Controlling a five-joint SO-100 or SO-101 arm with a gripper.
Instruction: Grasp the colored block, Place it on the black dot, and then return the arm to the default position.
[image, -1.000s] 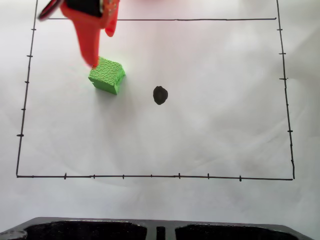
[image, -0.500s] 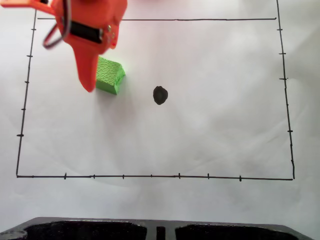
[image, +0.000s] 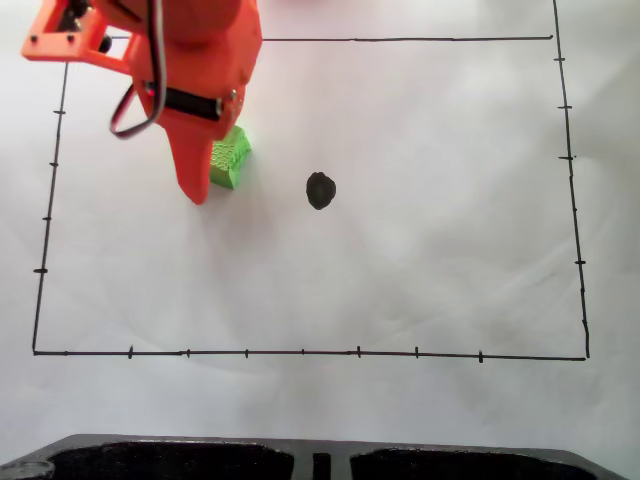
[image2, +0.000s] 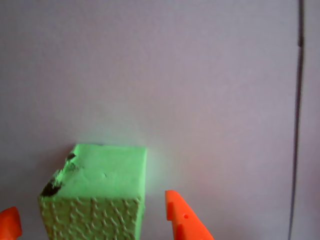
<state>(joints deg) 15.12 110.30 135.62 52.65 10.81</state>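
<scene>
- Hand (image2: 92, 220): open wide in the wrist view, one orange fingertip (image2: 181, 217) on each side of the green cube (image2: 100, 192), neither touching it.
- Green cube (image: 229, 160): rests on the white paper (image: 420, 260) near its upper-left border corner in the fixed view, partly hidden by the orange arm (image: 185, 70).
- Black dot (image: 320, 190): near the cube, to its right, uncovered.

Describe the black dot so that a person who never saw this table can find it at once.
In the fixed view, a thin black rectangle with tick marks is drawn on the white paper. The black dot sits inside it, right of the green cube. It is the one solid blot, not a line.
</scene>
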